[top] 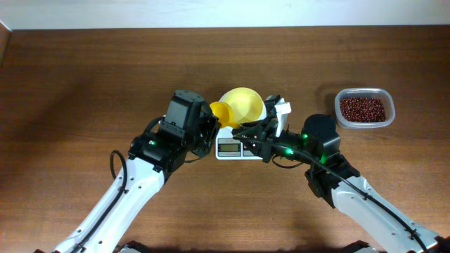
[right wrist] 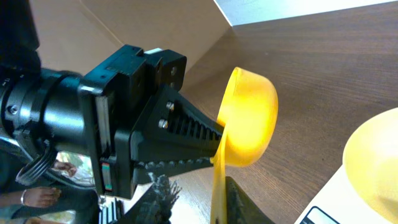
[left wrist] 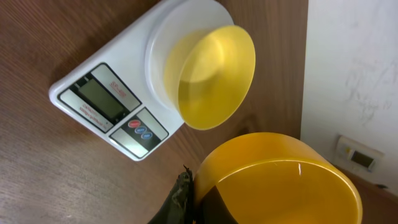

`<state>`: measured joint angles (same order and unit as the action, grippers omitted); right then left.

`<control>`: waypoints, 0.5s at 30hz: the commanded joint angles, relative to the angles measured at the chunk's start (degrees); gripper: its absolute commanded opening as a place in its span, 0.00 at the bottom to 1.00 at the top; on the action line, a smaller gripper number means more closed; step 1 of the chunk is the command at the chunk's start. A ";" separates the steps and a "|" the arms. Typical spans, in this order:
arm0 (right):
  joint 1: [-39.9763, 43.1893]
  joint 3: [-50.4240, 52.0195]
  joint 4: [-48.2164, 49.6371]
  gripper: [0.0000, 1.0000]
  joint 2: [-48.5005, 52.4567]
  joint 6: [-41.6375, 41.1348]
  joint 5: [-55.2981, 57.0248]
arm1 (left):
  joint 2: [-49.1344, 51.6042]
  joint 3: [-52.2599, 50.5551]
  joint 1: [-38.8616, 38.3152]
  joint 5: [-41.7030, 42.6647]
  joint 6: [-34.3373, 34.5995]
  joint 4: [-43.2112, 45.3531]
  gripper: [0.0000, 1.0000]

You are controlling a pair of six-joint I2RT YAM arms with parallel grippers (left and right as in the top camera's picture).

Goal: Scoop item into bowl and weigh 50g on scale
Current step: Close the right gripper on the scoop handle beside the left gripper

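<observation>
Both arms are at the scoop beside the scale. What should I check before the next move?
1. Left gripper shut on the yellow scoop: ok.
2. Right gripper firm on the scoop's handle: cannot tell; the handle sits between its fingers.
3. Scoop empty, nothing to spill: ok.
4. Bowl seated on the scale, empty: ok.
5. Scale display zeroed: cannot tell; no digits readable.
6. Beans in the clear tub, apart from both arms: ok.
</observation>
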<state>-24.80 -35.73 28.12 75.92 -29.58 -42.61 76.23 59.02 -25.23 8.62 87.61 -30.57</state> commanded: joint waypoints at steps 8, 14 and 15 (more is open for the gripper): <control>-0.33 -0.57 0.42 0.14 0.00 0.17 -0.39 | -0.81 0.79 -0.92 0.61 -0.66 0.33 0.00; -0.33 -0.57 0.42 0.11 0.00 -0.09 -0.37 | -0.83 0.79 -0.92 0.61 -0.66 0.28 0.00; -0.31 -0.57 0.44 0.11 0.00 -1.31 -0.31 | -0.81 0.79 -0.92 0.61 -0.68 0.28 0.00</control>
<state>-24.75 -35.73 27.86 76.03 -29.82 -41.34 76.05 59.02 -25.71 9.23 87.61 -30.37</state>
